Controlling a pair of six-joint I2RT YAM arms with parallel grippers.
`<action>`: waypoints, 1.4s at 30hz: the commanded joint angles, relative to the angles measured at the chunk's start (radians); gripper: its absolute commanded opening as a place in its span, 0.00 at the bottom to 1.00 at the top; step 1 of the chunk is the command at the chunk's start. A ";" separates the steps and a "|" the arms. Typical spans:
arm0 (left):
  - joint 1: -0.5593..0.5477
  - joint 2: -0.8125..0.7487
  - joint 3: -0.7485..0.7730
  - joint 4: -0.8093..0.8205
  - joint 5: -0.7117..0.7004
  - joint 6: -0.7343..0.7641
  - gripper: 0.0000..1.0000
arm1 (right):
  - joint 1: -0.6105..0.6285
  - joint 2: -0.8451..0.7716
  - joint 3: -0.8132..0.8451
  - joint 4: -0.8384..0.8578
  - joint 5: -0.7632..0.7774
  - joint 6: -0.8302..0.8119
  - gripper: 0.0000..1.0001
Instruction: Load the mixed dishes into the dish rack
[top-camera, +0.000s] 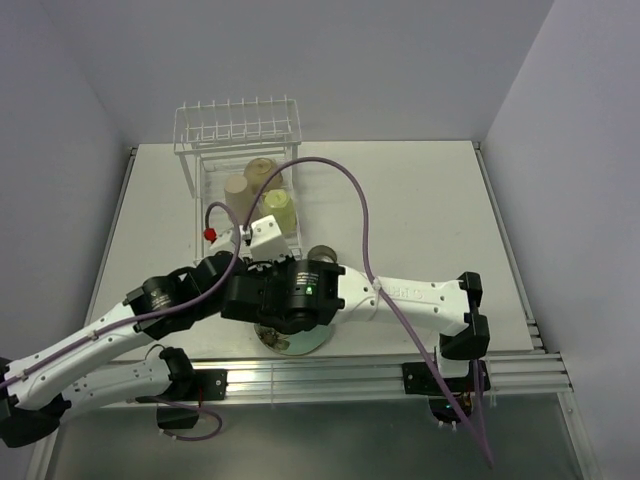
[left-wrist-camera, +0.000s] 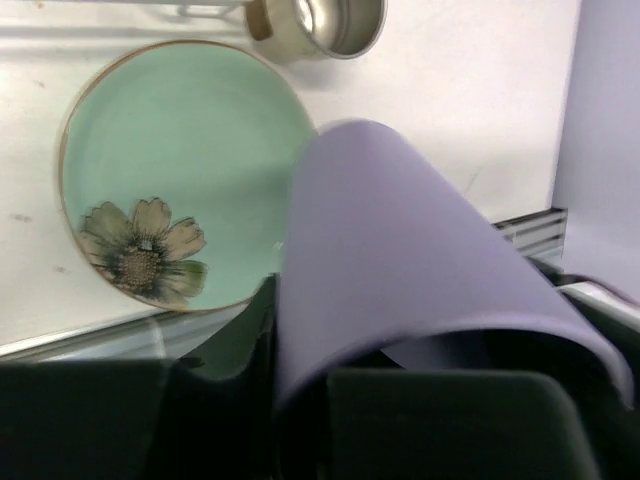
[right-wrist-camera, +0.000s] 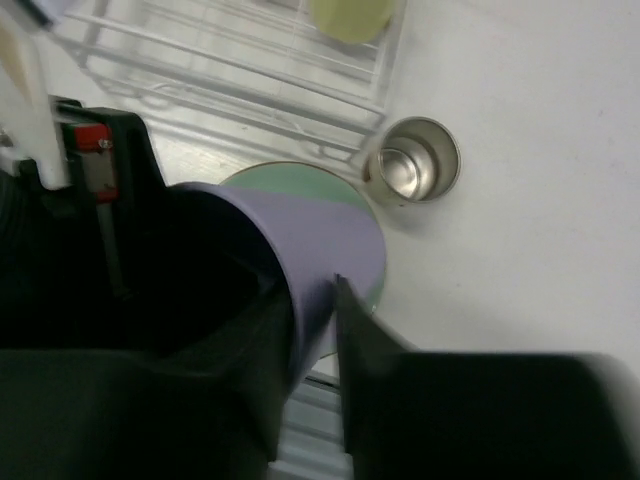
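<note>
The lavender cup (left-wrist-camera: 400, 240) hangs tilted over the mint-green flower plate (left-wrist-camera: 180, 150), with both grippers on it. My left gripper (left-wrist-camera: 300, 390) is shut on its wall near the rim. My right gripper (right-wrist-camera: 318, 330) pinches the wall of the same cup (right-wrist-camera: 310, 235), one finger inside and one outside. From above, the arms hide the cup. The small metal cup (right-wrist-camera: 415, 165) stands upright on the table beside the plate. The white dish rack (top-camera: 240, 130) at the back holds the yellow-green mug (top-camera: 280, 208), the tan cup (top-camera: 236, 192) and another pale dish (top-camera: 262, 172).
The plate (top-camera: 290, 343) lies close to the table's near edge and its metal rail (top-camera: 330, 375). The metal cup (top-camera: 322, 255) sits just off the rack's near right corner. A purple cable (top-camera: 360, 215) loops over the table's middle.
</note>
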 joint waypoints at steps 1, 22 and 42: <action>0.001 -0.093 -0.011 0.061 -0.046 -0.022 0.00 | 0.064 -0.037 0.039 -0.114 -0.032 0.119 0.36; 0.000 -0.596 -0.131 0.377 0.118 -0.025 0.00 | -0.201 -1.049 -0.846 0.820 -0.656 -0.090 1.00; 0.000 -0.655 -0.381 0.840 0.275 -0.074 0.00 | -0.390 -0.828 -0.837 1.248 -1.221 -0.062 0.99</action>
